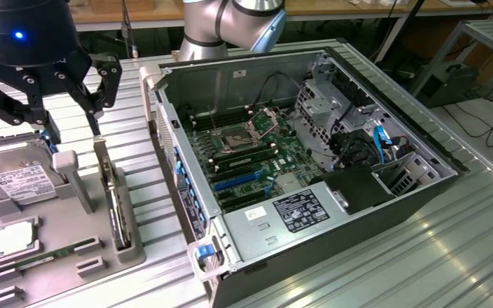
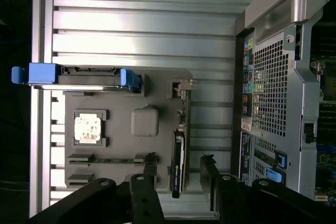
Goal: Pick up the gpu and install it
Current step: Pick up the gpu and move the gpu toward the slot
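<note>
Found the gpu (image 1: 115, 199) standing on its long edge in a slot of the grey tray (image 1: 67, 266), on the tray's side nearest the computer case (image 1: 384, 212). Not lifted, and not in the case.

Noted the gripper (image 1: 75, 128) hanging over the tray, just above one end of the gpu. Judged it open: jaws spread wide, nothing clamped. Confirmed from the wrist view, with one of the fingers (image 2: 148, 192) on each side of the thin dark card and a gap showing on both sides. Saw no contact with the card.

Logged the rest of the tray's load:
- a hard drive (image 1: 20, 179) with a white label and blue end pieces, at the end nearest the gripper
- a square processor chip (image 1: 15, 237) in its own recess
- a narrow green memory stick (image 1: 54, 253) standing on edge beside the chip

Recorded the case to the exterior view's right of the tray, lying on its side with the panel off and the motherboard (image 1: 255, 160) exposed. Found tray and case both resting on a ribbed metal table (image 1: 461, 250).
</note>
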Available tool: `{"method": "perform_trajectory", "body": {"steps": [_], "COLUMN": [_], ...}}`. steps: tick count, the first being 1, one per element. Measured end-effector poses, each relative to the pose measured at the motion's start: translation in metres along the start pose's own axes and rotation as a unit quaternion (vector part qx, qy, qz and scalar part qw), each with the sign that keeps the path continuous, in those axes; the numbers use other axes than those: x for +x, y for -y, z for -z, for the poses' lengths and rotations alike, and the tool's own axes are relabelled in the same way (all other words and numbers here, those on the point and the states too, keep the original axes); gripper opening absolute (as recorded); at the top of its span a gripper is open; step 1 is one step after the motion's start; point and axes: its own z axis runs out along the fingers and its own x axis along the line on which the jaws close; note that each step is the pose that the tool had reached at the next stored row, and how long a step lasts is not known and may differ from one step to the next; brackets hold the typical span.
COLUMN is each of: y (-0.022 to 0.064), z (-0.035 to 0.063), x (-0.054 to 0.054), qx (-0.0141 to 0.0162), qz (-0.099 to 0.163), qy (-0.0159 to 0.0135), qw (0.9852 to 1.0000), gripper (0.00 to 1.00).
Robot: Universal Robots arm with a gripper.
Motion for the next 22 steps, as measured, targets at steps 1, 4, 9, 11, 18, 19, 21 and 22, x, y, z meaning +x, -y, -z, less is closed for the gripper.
{"method": "perform_trajectory", "body": {"steps": [1, 4, 9, 11, 18, 19, 21, 22], "y": [0.0000, 0.0000, 0.0012, 0.0015, 0.0024, 0.0024, 0.0025, 0.0025], "z": [0.0000, 0.0000, -0.0015, -0.0037, -0.0120, -0.0127, -0.0141, -0.0147], "x": [0.000, 0.000, 0.000, 0.000, 0.000, 0.000, 0.000, 0.000], "qx": [0.0000, 0.0000, 0.0000, 0.0000, -0.0021, -0.0022, -0.0024, -0.0026], "qz": [0.000, 0.000, 0.000, 0.000, 0.000, 0.000, 0.000, 0.000], "qy": [0.0000, 0.0000, 0.0000, 0.0000, 0.0000, 0.0001, 0.0001, 0.0001], "qw": [1.0000, 1.0000, 1.0000, 1.0000, 1.0000, 1.0000, 1.0000, 1.0000], "gripper": [0.54, 0.60, 0.60, 0.60, 0.60, 0.60, 0.60, 0.60]}}
